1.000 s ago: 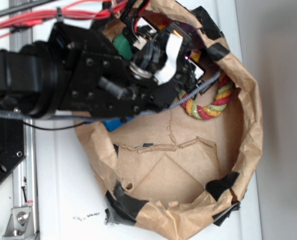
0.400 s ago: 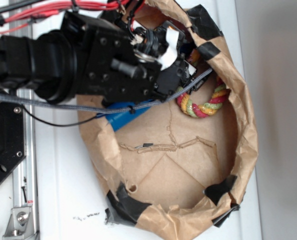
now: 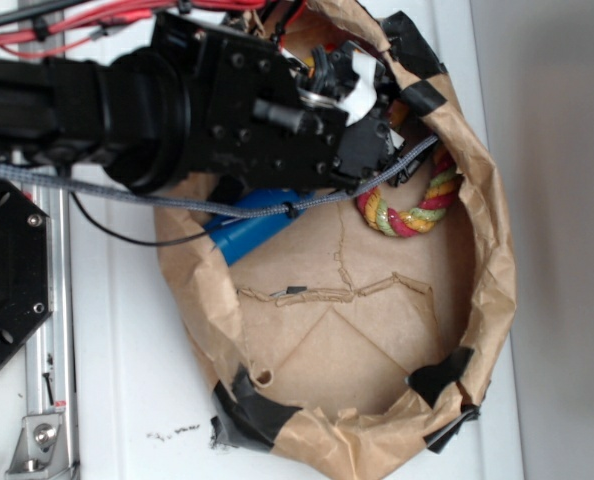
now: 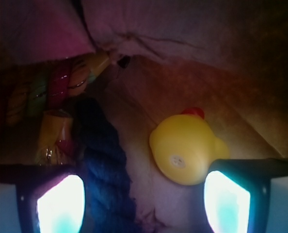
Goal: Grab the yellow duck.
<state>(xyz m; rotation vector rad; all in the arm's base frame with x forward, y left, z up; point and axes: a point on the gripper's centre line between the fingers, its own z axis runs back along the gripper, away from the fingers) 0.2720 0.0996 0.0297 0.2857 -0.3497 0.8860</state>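
One yellow duck (image 4: 185, 149) (overturned), one rope ring (image 3: 414, 206).

The scene is viewed from overhead by the exterior camera, looking down at the white counter (image 3: 127, 340) from some distance. The wrist view is taken very close, just behind the fingers (image 4: 61, 204). The rope ring (image 3: 417, 205) is shared by both views.
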